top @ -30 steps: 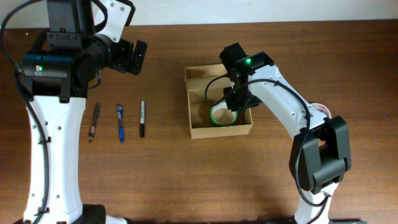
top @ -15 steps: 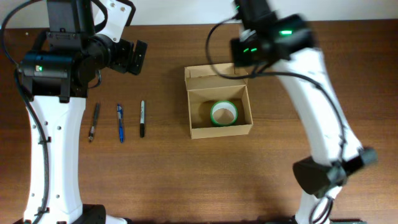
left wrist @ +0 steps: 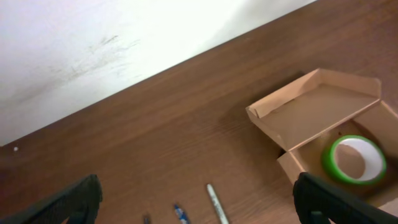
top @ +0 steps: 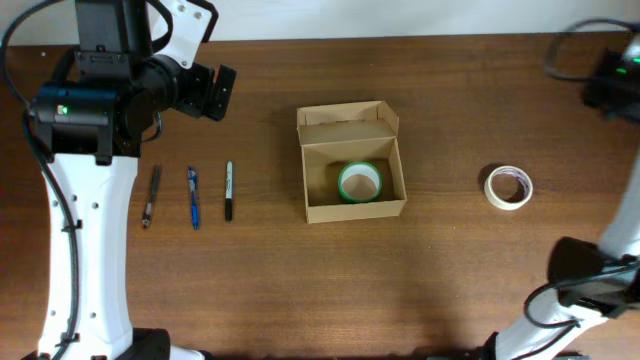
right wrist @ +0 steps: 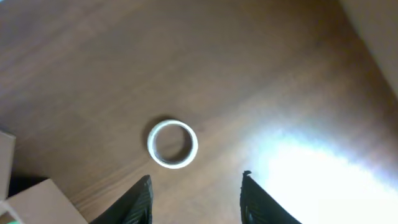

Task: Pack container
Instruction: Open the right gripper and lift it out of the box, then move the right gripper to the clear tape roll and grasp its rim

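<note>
The container (top: 345, 128) is an open tan cardboard box at mid-table with its flap lid folded back. A green tape roll (top: 359, 183) lies flat inside it. A white tape roll (top: 508, 187) lies on the table to the box's right. My right gripper (right wrist: 196, 196) is open and empty, high above the table, with the white tape roll (right wrist: 173, 144) just ahead of its fingertips. My left gripper (top: 212, 92) is open and empty at the far left, well away from the box. The left wrist view shows the box (left wrist: 314, 112) and green roll (left wrist: 353, 159).
Three pens lie side by side left of the box: a dark one (top: 152, 195), a blue one (top: 193, 197) and a black marker (top: 229, 190). The right arm (top: 615, 85) is blurred at the table's far right edge.
The right gripper has risen out of the box, leaving the green tape roll inside, and swung far right over the white tape roll. The left arm has not moved.
</note>
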